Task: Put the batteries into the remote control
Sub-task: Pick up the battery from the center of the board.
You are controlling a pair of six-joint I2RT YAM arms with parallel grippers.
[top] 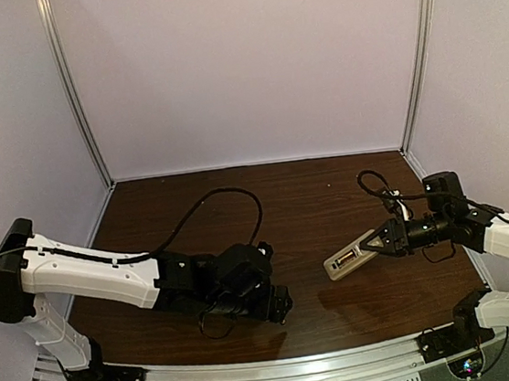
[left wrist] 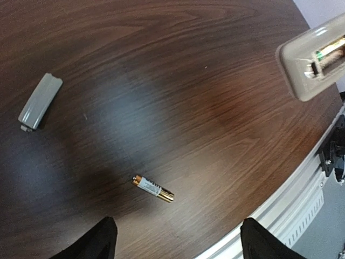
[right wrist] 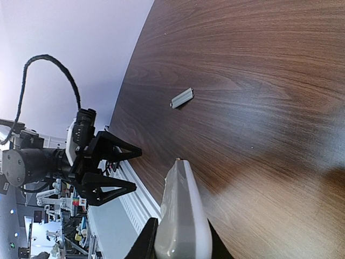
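The left gripper point(left wrist: 180, 240) hangs with its jaws wide open and empty over one battery point(left wrist: 153, 188), which lies loose on the table point(left wrist: 188, 81) near the front edge. The right gripper point(top: 377, 243) is clamped on the remote control point(top: 347, 260), raised at the right (a second battery point(left wrist: 330, 53) sits in its open bay). A grey cover point(left wrist: 40, 101) lies farther in.

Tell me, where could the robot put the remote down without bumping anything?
The far half of the table is bare. So is the wide wood between the battery cover and the held remote control. It is crowded near the front edge, where the loose battery lies by the left pincer.
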